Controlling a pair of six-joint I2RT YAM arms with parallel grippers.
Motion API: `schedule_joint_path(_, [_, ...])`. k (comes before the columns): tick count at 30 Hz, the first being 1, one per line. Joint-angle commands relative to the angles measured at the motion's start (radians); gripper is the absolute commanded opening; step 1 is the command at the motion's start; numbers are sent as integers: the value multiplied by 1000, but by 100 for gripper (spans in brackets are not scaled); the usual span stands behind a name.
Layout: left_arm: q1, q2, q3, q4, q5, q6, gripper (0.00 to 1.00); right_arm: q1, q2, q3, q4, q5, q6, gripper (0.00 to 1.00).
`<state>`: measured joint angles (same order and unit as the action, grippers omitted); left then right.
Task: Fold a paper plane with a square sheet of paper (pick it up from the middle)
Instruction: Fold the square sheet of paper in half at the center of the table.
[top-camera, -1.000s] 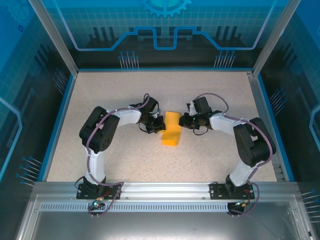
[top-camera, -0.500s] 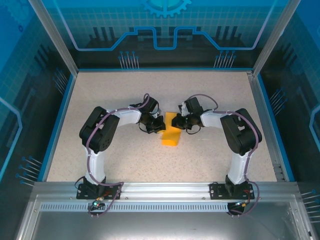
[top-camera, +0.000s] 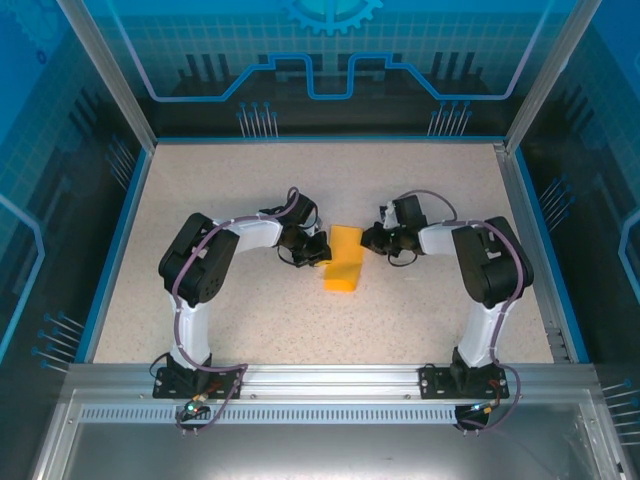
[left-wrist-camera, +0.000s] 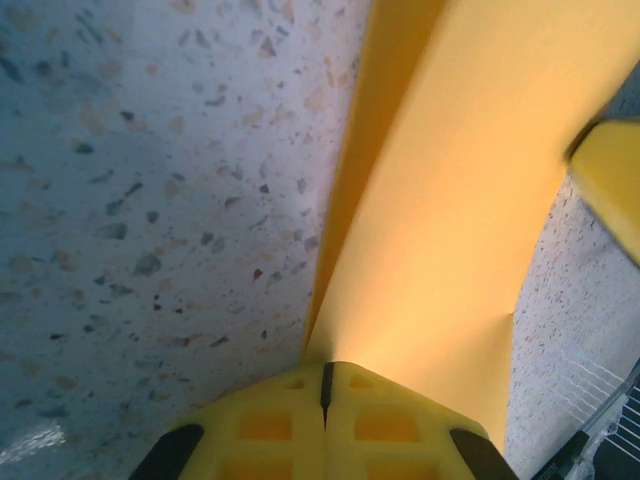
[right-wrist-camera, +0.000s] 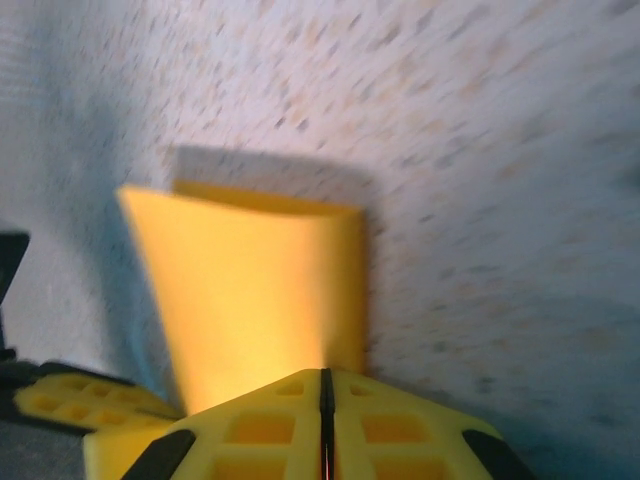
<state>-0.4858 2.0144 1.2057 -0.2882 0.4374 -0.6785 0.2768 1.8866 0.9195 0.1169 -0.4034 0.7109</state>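
Note:
The orange sheet of paper (top-camera: 343, 258) is folded into a narrow doubled strip at the middle of the table. My left gripper (top-camera: 321, 250) is shut on its left edge, and the paper (left-wrist-camera: 470, 200) fans out from the closed fingertips (left-wrist-camera: 326, 368) with a fold line running up beside the tabletop. My right gripper (top-camera: 367, 240) is shut and sliding over the opposite edge. Beyond its closed tips (right-wrist-camera: 325, 375) the paper (right-wrist-camera: 260, 290) rises as a curved double layer standing off the table. The two grippers face each other across the paper.
The speckled tabletop (top-camera: 250, 320) lies open all around the paper, bounded by a blue rim (top-camera: 120, 240). Transparent blue enclosure walls stand behind and to both sides. An aluminium rail (top-camera: 330, 378) carries the arm bases at the near edge.
The right gripper moved left toward the left gripper, then drew back to the right, so the paper's upper part was partly covered and then uncovered again. The left arm stayed put.

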Motion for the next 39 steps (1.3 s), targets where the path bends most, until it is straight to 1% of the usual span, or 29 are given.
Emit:
schedule_joint_path(1, [-10, 87, -74, -160, -131, -2, 3, -18, -63, 7, -26, 94, -4, 10])
schedule_joint_path(6, [-11, 85, -68, -159, -128, 1, 3, 77, -107, 62, -69, 95, -37, 10])
schedule_joint_path(9, [-10, 84, -66, -158, -127, -2, 3, 115, -64, 89, -61, 60, -21, 10])
schedule_joint_path(11, [-11, 86, -66, -158, -129, -1, 3, 117, -19, 104, -47, 23, -7, 9])
schedule_joint_path(15, [-10, 83, -69, -161, -129, 0, 3, 109, 47, 130, -46, -17, -1, 9])
schedule_joint_path(19, [-11, 84, -72, -162, -131, -1, 3, 80, 79, 137, -46, -23, 4, 9])
schedule_joint_path(30, [-10, 84, -84, -162, -130, -2, 2, -14, 130, 184, -114, 64, 30, 9])
schedule_joint_path(36, [-11, 84, -86, -158, -129, -3, 3, -41, 142, 224, -145, 111, 43, 8])
schedule_joint_path(39, [-10, 84, -86, -158, -129, -3, 3, -40, 109, 237, -170, 126, 39, 8])
